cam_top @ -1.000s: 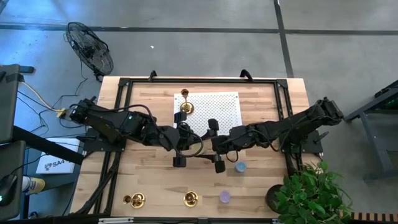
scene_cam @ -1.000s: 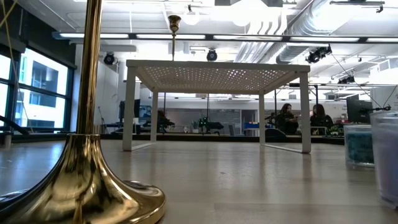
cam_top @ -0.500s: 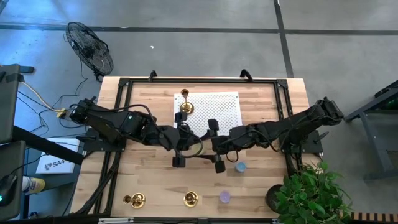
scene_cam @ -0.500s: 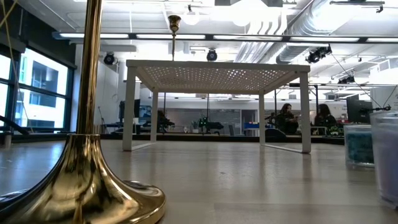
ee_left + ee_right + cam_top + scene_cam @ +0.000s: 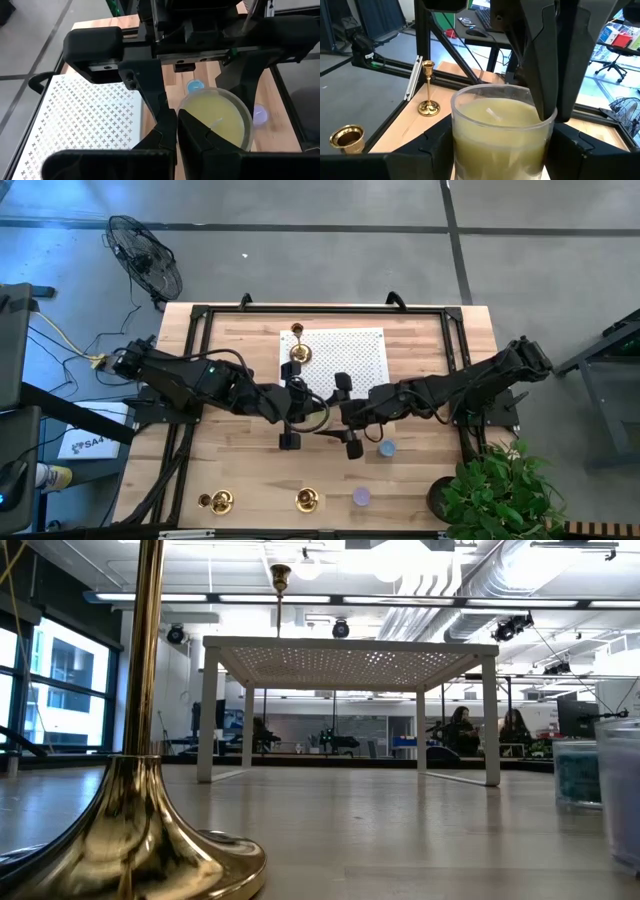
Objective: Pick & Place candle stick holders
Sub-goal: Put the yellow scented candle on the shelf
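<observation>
Pincers meet mid-counter (image 5: 240, 470): left pincer (image 5: 176, 131) clamps rim of yellow candle jar (image 5: 497, 130), right pincer clamps its sides. Candle stick holders (image 5: 297, 352) (image 5: 307, 500) (image 5: 216, 501) untouched.

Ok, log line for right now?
left claw: pinching yellow candle jar rim | right claw: around same jar | candle stick holders: one on white rack, two at front edge

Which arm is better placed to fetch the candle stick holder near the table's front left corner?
Left, probably: that candle stick holder stands upright, farther from the right gripper. But the left gripper's fingers must first release the yellow candle's rim.
</observation>
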You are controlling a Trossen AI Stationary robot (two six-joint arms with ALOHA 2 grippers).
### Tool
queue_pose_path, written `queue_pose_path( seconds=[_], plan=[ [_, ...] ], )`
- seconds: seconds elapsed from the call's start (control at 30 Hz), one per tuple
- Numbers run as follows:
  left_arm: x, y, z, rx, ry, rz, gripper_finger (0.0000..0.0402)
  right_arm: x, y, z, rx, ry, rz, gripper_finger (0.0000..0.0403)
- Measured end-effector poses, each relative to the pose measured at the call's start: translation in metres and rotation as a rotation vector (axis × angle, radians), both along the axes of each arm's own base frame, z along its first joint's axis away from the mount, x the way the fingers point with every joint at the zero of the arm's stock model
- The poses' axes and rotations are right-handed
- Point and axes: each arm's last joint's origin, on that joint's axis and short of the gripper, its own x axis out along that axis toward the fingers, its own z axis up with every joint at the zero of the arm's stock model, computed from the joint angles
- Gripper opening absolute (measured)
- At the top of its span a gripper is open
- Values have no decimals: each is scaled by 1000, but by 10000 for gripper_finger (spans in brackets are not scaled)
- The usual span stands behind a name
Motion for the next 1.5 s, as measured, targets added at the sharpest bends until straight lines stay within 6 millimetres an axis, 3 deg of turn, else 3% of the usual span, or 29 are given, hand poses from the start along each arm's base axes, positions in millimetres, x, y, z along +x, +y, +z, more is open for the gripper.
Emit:
queue_pose_path(
  seconds=[0.3,0.63,0.77,1.2,1.37,1.5],
  plan=[
    [2,0,-2,24,10,17,9,0,0,0,-12,1,-11,223],
    [5,-1,-4,19,8,19,118,0,-1,-1,-15,1,-18,223],
    [8,-2,-1,3,-40,17,142,0,0,0,-20,-5,-9,223],
    [-15,-2,57,-40,-199,-9,146,0,-2,-2,-60,15,-60,223],
    [-32,-6,63,49,-163,93,142,-7,-5,1,-115,35,-161,223],
    [-44,-8,55,112,-93,213,138,-22,-11,11,-161,50,-278,223]
  ],
)
